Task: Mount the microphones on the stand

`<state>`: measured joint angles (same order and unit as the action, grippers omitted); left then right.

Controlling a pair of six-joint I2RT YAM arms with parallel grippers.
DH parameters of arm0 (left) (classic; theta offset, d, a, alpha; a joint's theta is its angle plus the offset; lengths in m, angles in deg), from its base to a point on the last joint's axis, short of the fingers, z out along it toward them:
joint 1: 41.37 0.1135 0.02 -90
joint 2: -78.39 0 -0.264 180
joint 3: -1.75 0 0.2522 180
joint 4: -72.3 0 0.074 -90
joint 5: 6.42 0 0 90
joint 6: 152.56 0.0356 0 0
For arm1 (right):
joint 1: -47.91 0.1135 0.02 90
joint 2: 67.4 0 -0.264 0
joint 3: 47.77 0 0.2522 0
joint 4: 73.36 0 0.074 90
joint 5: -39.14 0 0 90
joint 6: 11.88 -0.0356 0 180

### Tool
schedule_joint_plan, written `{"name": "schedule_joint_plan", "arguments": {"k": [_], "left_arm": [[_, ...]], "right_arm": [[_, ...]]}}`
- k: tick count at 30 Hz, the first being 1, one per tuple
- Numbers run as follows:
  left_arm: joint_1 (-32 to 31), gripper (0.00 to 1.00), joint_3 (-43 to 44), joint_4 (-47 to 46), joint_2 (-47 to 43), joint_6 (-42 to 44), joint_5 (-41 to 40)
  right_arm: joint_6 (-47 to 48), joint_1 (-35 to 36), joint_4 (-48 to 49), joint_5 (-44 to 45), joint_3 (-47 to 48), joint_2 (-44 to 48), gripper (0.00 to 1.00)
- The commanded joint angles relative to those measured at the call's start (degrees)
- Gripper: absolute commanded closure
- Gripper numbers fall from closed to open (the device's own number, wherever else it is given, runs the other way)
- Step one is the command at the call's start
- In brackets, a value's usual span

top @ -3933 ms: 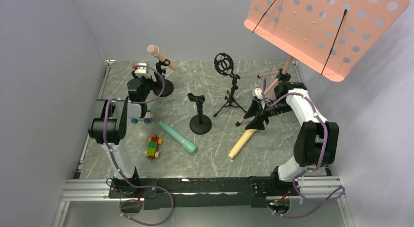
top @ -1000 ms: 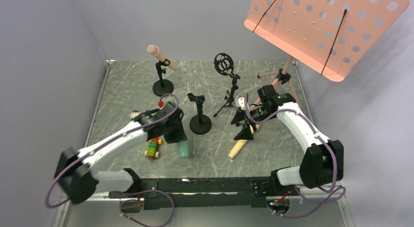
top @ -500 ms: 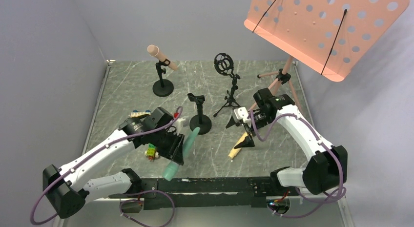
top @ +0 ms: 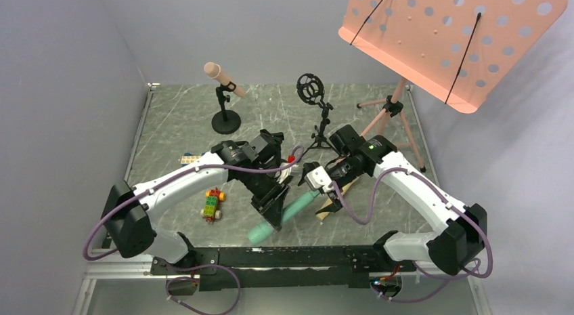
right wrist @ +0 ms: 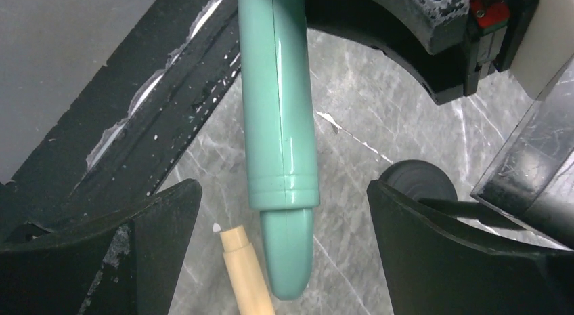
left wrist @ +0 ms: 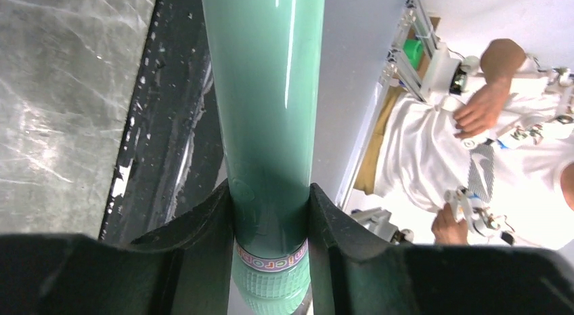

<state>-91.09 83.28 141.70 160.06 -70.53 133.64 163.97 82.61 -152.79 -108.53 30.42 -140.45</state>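
Note:
My left gripper (top: 273, 217) (left wrist: 271, 213) is shut on the teal-green microphone (top: 298, 204) (left wrist: 264, 91), just above its grille end, and holds it in the air, slanting over the table's near edge. My right gripper (top: 317, 187) (right wrist: 281, 193) is open, and the microphone's narrow tail (right wrist: 288, 254) sits between its fingers without touching them. The pale yellow microphone (top: 329, 208) (right wrist: 247, 274) lies on the table under that tail. The salmon-pink microphone (top: 220, 74) sits clipped in the far-left stand (top: 225, 118). A black stand base (right wrist: 416, 183) shows beside my right finger.
A tripod stand with a round shock mount (top: 312, 90) stands at the back centre. A salmon sheet-music stand (top: 447, 37) rises at the back right. Toy block cars (top: 212, 204) (top: 193, 157) lie on the left. A person (left wrist: 501, 125) stands beyond the table's near edge.
The left arm has swung right with the teal microphone raised. The right arm moved left from the yellow microphone, opened wider, and now straddles the teal one's tail.

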Motion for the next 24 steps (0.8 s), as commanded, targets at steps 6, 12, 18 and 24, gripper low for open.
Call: {"name": "schedule_joint_plan", "arguments": {"k": [6,12,18,24], "left_arm": [[-0.06,1.00,9.17,1.17,5.25,4.99,6.37],[1.15,1.00,7.76,-1.60,4.33,2.77,4.89],[3.10,1.00,2.06,-7.79,-0.99,0.01,5.98],[3.43,0.97,0.98,-11.04,-0.83,-2.19,6.78]], "right_arm": [[-5.02,5.95,5.56,1.95,-1.79,0.88,0.13],[-10.40,6.09,8.89,1.95,-2.75,2.28,0.30],[-14.27,-1.20,12.23,-9.59,-5.90,5.42,0.17],[-10.40,-1.15,8.10,-9.79,-3.69,3.14,0.40]]}}
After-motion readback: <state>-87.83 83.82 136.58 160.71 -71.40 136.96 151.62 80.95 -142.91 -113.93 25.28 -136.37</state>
